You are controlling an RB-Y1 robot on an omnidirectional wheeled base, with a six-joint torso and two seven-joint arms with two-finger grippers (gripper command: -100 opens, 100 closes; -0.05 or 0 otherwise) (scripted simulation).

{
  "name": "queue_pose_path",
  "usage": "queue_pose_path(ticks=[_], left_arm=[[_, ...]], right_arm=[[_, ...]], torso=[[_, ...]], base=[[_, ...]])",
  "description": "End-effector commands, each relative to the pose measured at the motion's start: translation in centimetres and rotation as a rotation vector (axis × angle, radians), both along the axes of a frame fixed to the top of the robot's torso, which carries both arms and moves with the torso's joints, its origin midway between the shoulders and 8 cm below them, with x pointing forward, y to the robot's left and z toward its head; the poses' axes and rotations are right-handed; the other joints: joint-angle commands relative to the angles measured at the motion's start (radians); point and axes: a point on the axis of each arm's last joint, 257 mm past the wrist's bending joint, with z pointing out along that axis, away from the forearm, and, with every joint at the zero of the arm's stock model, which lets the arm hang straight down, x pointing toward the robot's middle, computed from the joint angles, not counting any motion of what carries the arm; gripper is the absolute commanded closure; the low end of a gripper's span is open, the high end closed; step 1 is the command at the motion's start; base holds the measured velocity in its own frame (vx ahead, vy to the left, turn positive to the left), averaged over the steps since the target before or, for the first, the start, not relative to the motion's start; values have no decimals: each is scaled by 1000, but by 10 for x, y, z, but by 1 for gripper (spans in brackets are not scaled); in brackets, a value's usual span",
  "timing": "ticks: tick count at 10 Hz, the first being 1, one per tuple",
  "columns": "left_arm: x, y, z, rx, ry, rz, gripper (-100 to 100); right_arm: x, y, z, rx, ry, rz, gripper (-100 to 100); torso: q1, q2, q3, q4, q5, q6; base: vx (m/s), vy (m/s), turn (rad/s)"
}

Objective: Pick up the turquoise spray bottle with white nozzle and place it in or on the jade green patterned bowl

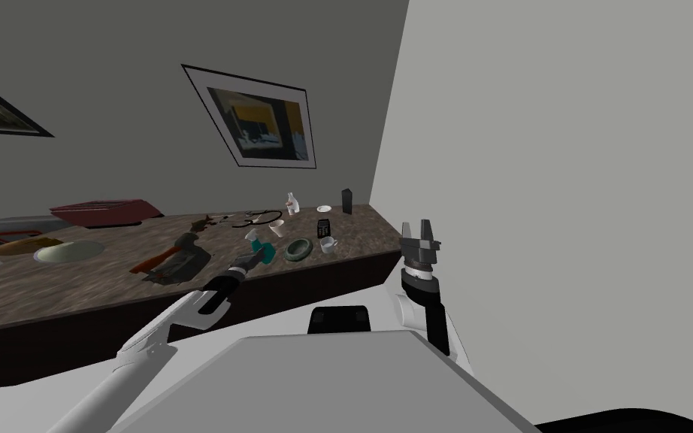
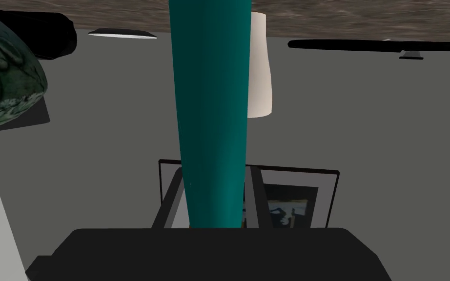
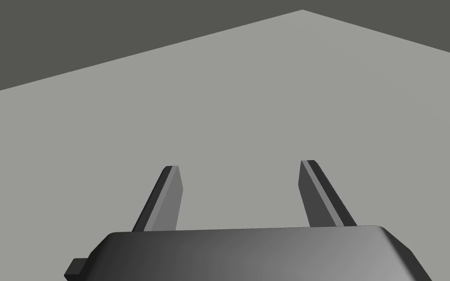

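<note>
Where the left gripper (image 1: 253,258) pinches it between both fingers, the turquoise spray bottle (image 1: 265,253) is near the brown counter's (image 1: 74,289) front edge. Green patterned bowl (image 1: 298,249): just beside the bottle, at 3 o'clock. Right gripper (image 1: 421,239): fingers spread, empty, further out at 3 o'clock.

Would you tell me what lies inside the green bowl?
Nothing visible inside the bowl; the left gripper holds the bottle beside it. The bowl's near inner wall is hidden.

Spray bottle (image 2: 212,97): far end off-frame.
</note>
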Motion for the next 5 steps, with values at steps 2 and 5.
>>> queue_pose_path(ticks=[2,5], left_arm=[[-22,-1,1,3,-3,-1,100],[-42,0,3,8,0,1,100]], right_arm=[[0,0,0,0,0,0,0],[0,0,0,0,0,0,0]], torso=[[0,0,0,-1,0,0],[0,1,0,-1,1,0]], base=[[64,-4,4],[46,-3,0]])
